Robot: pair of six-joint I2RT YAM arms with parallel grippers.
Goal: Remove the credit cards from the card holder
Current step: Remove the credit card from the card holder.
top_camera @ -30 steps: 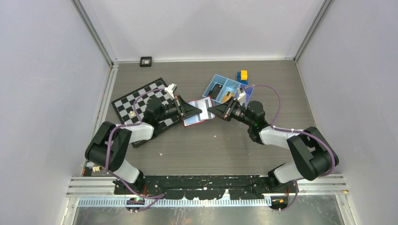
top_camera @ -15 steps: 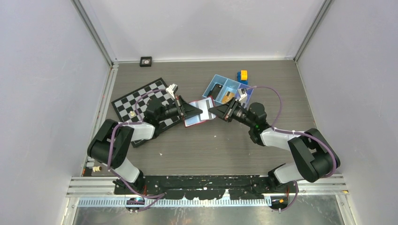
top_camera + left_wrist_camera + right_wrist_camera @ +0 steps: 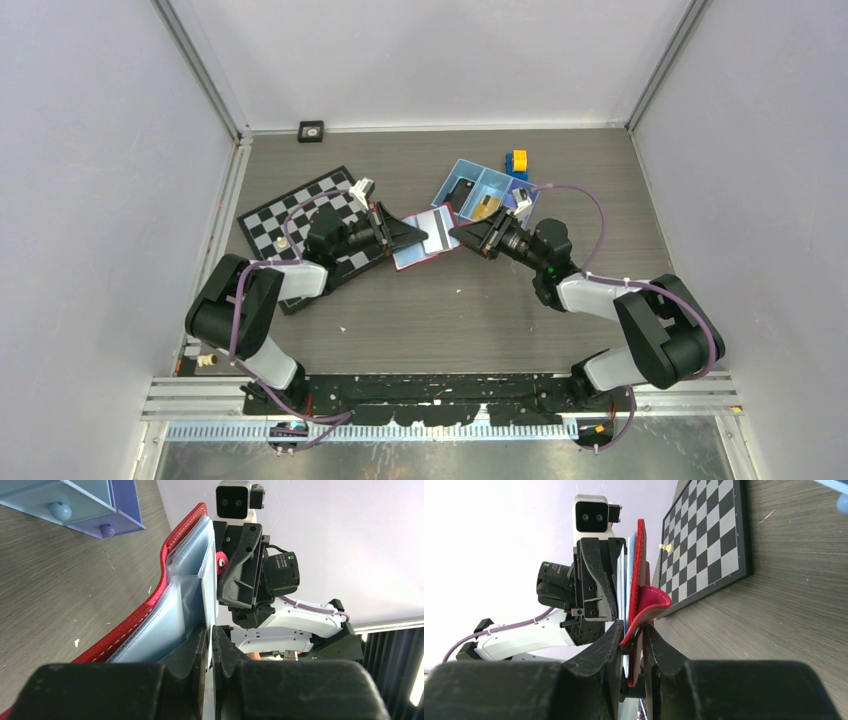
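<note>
Red leather card holder sits mid-table, strung between the two arms, just right of the chessboard and just near of the blue tray. It's open, with the pale blue-grey lining facing up in the top view. I can't tell whether its lower edge touches the wood table or hangs just above it. The left gripper comes in from the left side with its fingers pressed almost together on a thin greyish credit card. That card is poking out of one of the clear inner pockets, and the rest of it is tucked in the sleeve. The right gripper comes in from the right and has its fingers closed around the wallet's snap tab. The tab curls in a loop between the two pads, so it's holding the wallet by that edge. From the right wrist camera you can see a small pale pawn standing on the chessboard behind the wallet. Off at the far side, just right of the tray's far corner, there's an orange-yellow block. One tray compartment has something brownish in it, but it's too small to say what.
</note>
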